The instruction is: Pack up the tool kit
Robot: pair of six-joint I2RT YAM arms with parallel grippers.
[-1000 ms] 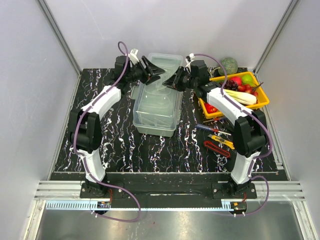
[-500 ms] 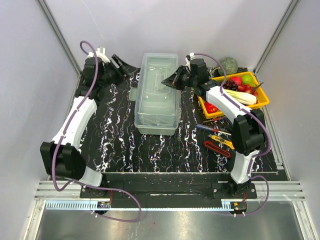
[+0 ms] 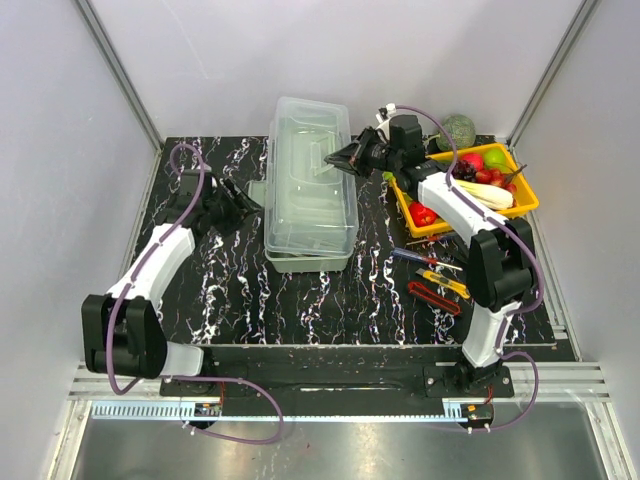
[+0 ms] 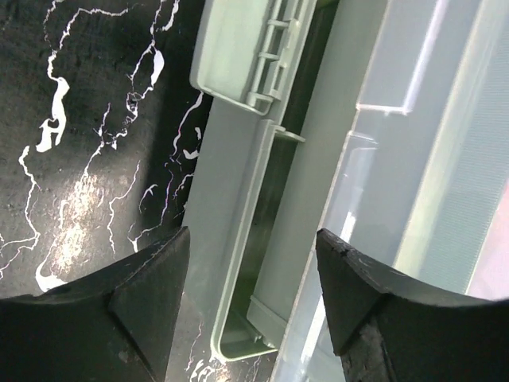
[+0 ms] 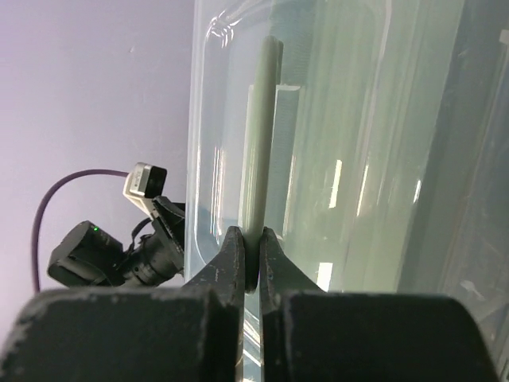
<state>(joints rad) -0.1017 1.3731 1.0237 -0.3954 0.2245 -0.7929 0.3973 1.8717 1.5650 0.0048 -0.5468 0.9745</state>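
Right fingers [image 5: 232, 267] pinched the toolbox [image 3: 308, 200] by its lid handle [image 5: 266, 119] while the hand tools [image 3: 432, 280] lay outside it.

The pale box stood mid-surface [image 3: 250, 290], its long axis running 12 to 6 o'clock, lid partly raised. The right arm reached in from 3 o'clock, its fingers clenched on the thin handle strip that runs along that axis. At the box's 9 o'clock, the left fingers [image 4: 143, 306] were spread and empty, facing the side latch but apart from it. The knives and screwdriver lay at the box's 4 o'clock, nearer the right arm, below the fruit tray [image 3: 524, 205]; packing looked barely begun.
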